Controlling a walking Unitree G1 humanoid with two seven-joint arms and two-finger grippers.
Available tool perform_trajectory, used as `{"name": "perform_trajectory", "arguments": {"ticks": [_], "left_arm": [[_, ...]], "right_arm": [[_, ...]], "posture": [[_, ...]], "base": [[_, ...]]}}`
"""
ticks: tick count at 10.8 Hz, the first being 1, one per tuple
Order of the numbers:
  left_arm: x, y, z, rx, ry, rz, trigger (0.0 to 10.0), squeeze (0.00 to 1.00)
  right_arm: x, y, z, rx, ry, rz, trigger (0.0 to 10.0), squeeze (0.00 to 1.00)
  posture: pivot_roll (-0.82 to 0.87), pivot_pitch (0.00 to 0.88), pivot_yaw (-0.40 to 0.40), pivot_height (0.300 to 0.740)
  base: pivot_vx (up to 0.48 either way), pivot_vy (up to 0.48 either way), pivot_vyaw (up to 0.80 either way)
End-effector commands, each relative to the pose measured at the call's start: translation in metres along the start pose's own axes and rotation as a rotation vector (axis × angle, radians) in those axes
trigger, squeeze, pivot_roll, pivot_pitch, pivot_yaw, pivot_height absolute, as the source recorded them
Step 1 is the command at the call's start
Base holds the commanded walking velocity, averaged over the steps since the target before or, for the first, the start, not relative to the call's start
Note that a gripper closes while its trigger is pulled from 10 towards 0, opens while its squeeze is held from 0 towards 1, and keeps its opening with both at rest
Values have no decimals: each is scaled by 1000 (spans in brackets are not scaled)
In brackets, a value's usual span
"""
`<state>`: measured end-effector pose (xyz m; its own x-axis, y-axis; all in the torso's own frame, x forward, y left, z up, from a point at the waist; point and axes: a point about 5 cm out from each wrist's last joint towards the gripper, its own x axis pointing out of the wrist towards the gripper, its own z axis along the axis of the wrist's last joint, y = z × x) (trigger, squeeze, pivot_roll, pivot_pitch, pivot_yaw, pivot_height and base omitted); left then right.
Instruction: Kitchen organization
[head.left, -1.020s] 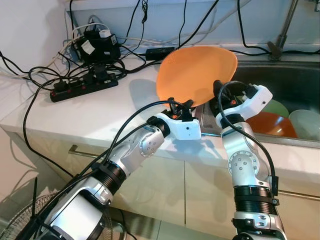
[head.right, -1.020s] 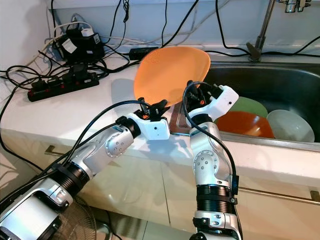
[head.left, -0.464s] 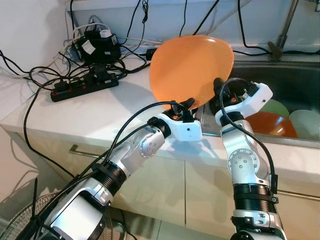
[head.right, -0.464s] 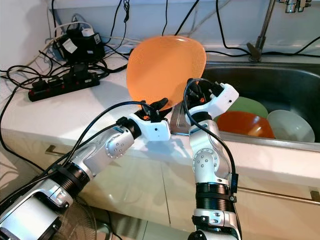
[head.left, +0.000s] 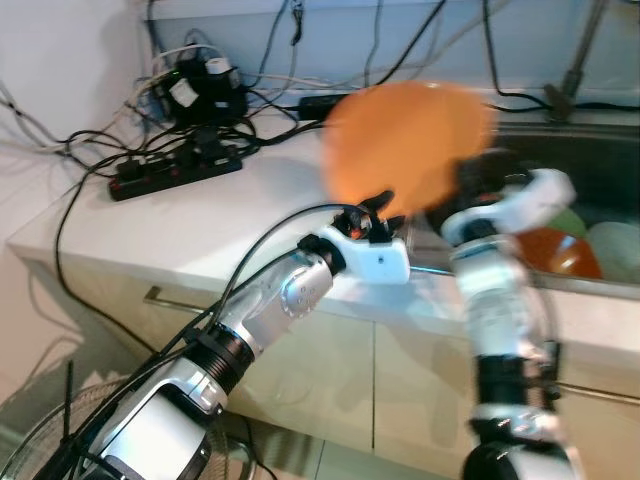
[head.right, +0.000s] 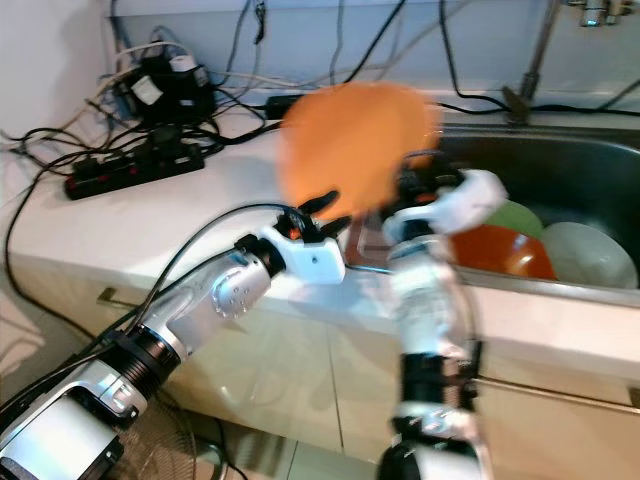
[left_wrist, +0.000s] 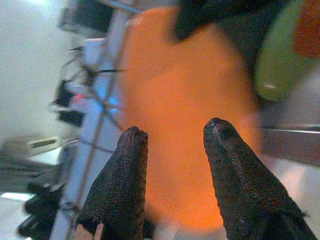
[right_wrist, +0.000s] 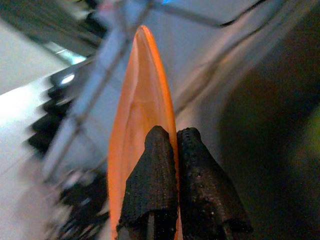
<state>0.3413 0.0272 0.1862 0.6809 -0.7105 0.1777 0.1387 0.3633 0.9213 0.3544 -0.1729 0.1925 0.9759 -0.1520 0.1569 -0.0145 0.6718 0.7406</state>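
My right gripper (head.left: 468, 178) is shut on the lower rim of an orange plate (head.left: 405, 140), holding it up on edge over the counter's end by the sink (head.left: 600, 150). In the right wrist view the fingers (right_wrist: 155, 150) pinch the plate (right_wrist: 137, 105) edge-on. My left gripper (head.left: 365, 207) stands open just below and in front of the plate, holding nothing. The left wrist view shows its two fingers (left_wrist: 132, 150) apart, with the plate's face (left_wrist: 185, 85) beyond them. The right arm and plate are blurred.
The sink holds a green plate (head.right: 515, 215), a red-orange bowl (head.right: 500, 250) and a pale bowl (head.right: 590, 255). A faucet (head.left: 575, 60) rises behind it. A power strip (head.left: 175, 172) and tangled cables lie on the counter's back left. A fan (head.left: 40, 450) stands on the floor.
The right arm has shifted the plate rightward toward the sink, blurring both. The left gripper has stayed open by the plate's lower edge.
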Motion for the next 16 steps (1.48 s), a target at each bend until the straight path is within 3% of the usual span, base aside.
{"name": "perform_trajectory", "arguments": {"ticks": [1,4,5,6,7,8,10,11,13,16], "left_arm": [[0,7,-1,-13,-4,35,10000,0],[-3,5,-3,-85,20,55,10000,0],[-7,5,-8,-187,53,82,10000,0],[-8,3,-10,-241,71,90,10000,0],[-12,-8,-19,-542,152,79,10000,0],[-16,-20,-23,-722,194,54,10000,0],[-17,-28,-25,-951,243,43,10000,0],[-16,-31,-22,-1046,244,-18,10000,0],[-17,-34,-15,-1131,240,-85,10000,0],[-18,-34,-10,-1149,238,-137,10000,0]], "right_arm": [[5,5,10,40,-57,1,0,0],[12,-16,45,63,-201,-83,0,0],[11,-28,65,65,-282,-128,0,0],[10,-32,70,61,-303,-141,0,0],[10,-41,80,-36,-332,-169,1176,0],[11,-46,80,-124,-326,-191,10000,0],[15,-50,70,-296,-263,-187,10000,0],[18,-52,65,-369,-231,-182,10000,0],[25,-59,56,-479,-158,-201,10000,0],[28,-67,44,-508,-84,-232,10000,0]], "posture": [[47,0,141,740],[47,0,143,740],[44,0,144,740],[44,0,144,740],[43,0,146,740],[40,0,149,740],[37,0,148,740],[40,0,143,740],[44,0,135,740],[50,0,128,740]], "base": [[0,0,0],[0,0,0],[0,0,0],[0,0,0],[0,0,0],[0,0,0],[0,0,0],[0,0,0],[0,0,0],[0,0,0]]}}
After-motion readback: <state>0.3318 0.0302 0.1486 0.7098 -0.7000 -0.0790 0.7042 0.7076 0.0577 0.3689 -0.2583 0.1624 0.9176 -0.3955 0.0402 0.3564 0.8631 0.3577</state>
